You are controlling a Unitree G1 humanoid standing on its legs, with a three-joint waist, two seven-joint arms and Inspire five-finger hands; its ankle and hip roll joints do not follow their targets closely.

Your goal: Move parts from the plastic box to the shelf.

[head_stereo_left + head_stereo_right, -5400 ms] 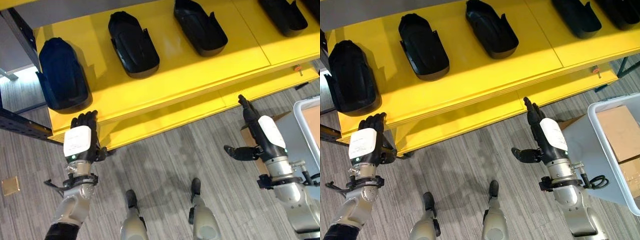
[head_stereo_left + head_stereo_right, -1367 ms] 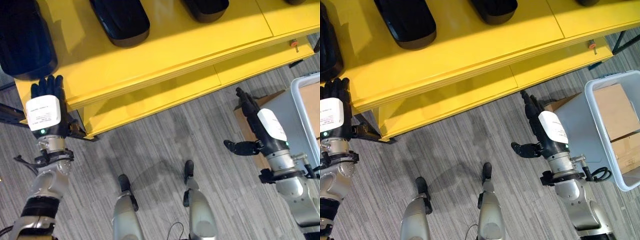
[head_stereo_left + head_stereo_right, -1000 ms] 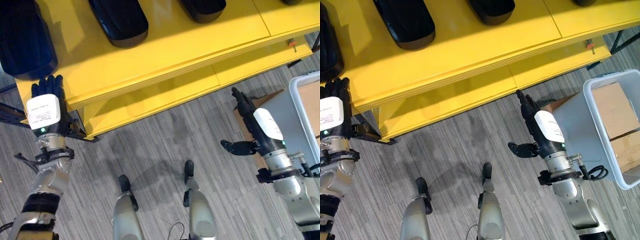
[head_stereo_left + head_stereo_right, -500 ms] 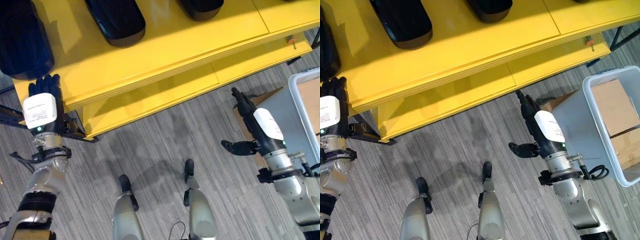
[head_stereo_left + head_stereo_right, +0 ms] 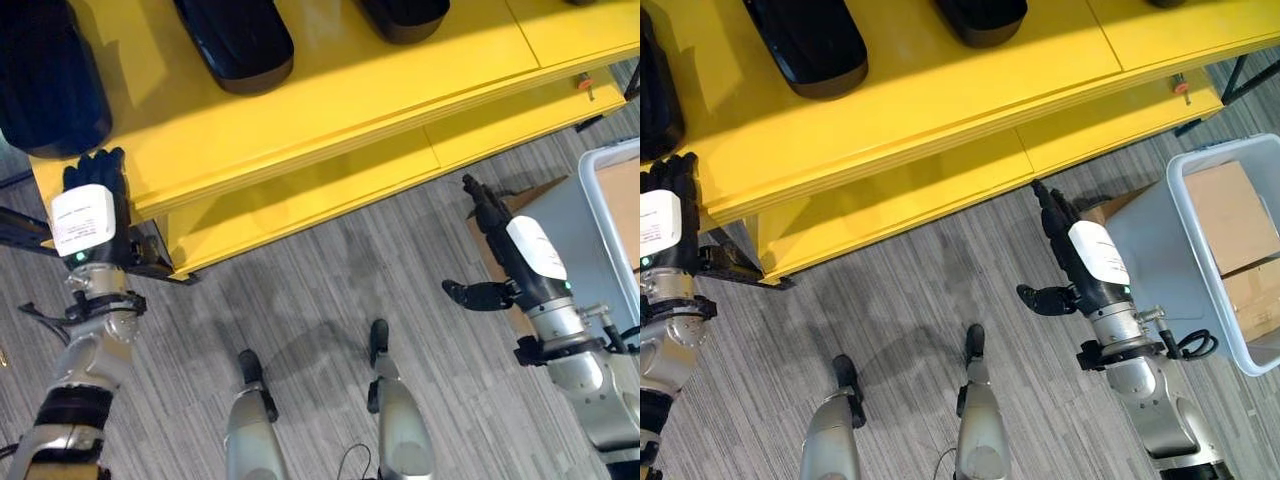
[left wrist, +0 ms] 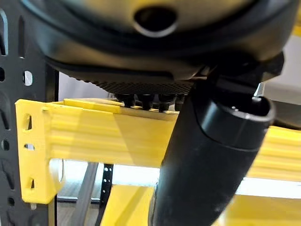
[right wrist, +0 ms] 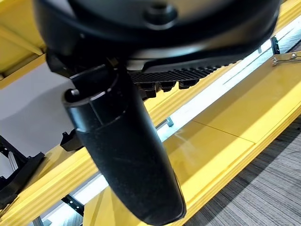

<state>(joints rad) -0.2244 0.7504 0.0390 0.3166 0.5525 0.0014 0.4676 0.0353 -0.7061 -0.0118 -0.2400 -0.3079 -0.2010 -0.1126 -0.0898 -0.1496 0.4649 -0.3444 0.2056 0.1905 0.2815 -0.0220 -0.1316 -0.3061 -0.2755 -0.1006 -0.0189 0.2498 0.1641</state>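
**Desk:** What does the humanoid have before it, and why is it laid out that way?

**Photographer:** A yellow shelf (image 5: 330,110) with a lower tier beneath it, and dark moulded parts (image 5: 235,40) lying in a spaced row along the middle level, each with clear yellow around it. That spacing reads as deliberate, one part per spot. The plastic box (image 5: 1160,255), pale grey, stands on the floor at the robot's right, with cardboard cartons (image 5: 1230,215) showing inside it. I can't make out any dark parts in the box from here.

**Desk:** And the hands?

**Photographer:** Neither carries anything. The left hand (image 5: 88,215) is raised at the shelf's left corner, its back to the camera; its fingers (image 5: 92,165) are extended and lie against the front lip of the middle level, just below the nearest part, gripping nothing. The right hand (image 5: 1083,262) hangs over the floor between the lower tier and the box, fingers (image 5: 1050,210) straight and released, thumb stuck out to the side, close beside the box wall.

**Desk:** Your reading of the stage?

**Photographer:** Between loads, I'd say. The box is the likely next stop, and the right hand is nearest it
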